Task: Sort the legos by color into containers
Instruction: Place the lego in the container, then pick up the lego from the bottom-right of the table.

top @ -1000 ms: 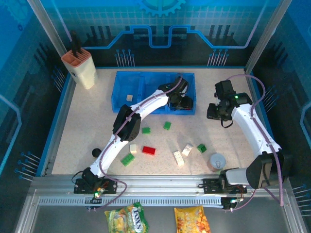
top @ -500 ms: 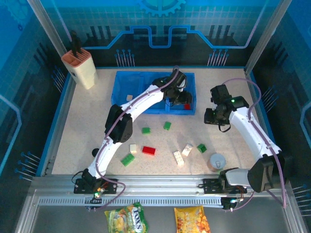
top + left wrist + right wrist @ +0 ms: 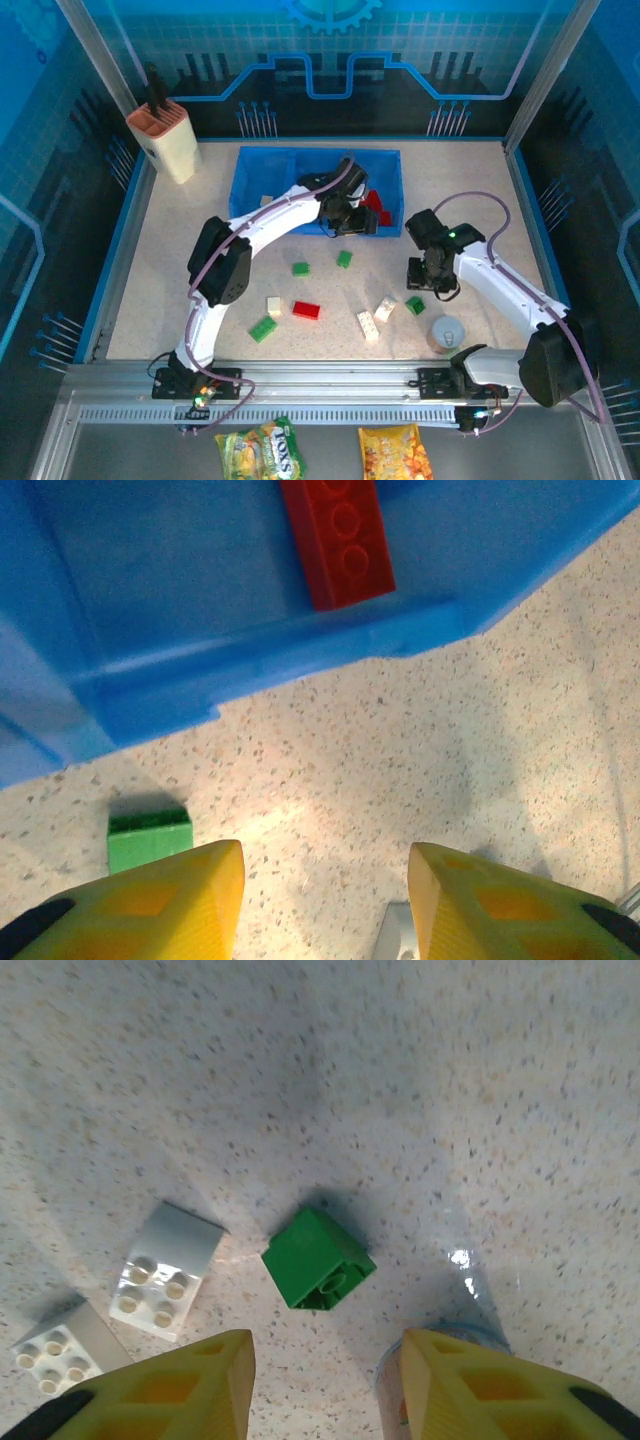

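Observation:
The blue tray [image 3: 262, 178] holds red legos [image 3: 376, 206] in its right compartment and a cream lego [image 3: 266, 201] in its left one. In the left wrist view a red brick [image 3: 338, 540] lies behind the tray's front wall [image 3: 270, 660], and a green brick [image 3: 150, 838] sits on the table. My left gripper [image 3: 352, 226] [image 3: 325, 880] hangs open and empty just in front of the tray. My right gripper [image 3: 422, 286] [image 3: 325, 1370] is open above a green brick [image 3: 414, 305] [image 3: 318, 1258]. Two cream bricks [image 3: 165, 1270] [image 3: 55, 1350] lie to that green brick's left.
Loose on the table are green bricks [image 3: 300, 268] [image 3: 344, 259] [image 3: 263, 328], a red brick [image 3: 306, 310] and a cream brick [image 3: 274, 306]. A grey cup [image 3: 446, 333] [image 3: 480, 1305] stands close to my right gripper. A knife block [image 3: 165, 135] stands at the back left, and a dark-capped bottle [image 3: 198, 314] at the left.
My left gripper has drawn back out of the tray's right compartment to its near side. My right gripper has moved left and nearer, down over the green brick, jaws slightly wider.

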`<act>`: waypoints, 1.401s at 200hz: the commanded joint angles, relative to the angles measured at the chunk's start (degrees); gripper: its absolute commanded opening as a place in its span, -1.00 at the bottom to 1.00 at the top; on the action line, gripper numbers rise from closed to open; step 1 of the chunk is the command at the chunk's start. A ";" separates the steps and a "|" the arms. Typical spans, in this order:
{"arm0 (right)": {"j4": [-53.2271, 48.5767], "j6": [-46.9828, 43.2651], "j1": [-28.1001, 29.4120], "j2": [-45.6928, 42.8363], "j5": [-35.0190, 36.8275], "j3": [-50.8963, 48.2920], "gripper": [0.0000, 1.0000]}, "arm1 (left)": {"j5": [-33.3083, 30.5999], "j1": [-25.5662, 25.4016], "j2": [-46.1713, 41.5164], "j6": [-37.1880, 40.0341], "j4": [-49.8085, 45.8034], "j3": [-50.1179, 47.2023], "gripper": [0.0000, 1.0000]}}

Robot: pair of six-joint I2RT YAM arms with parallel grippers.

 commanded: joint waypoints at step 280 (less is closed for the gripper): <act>19.82 33.50 -0.02 6.50 -8.04 -14.69 0.12 | -0.54 0.28 -7.87 1.86 2.17 -6.92 -0.05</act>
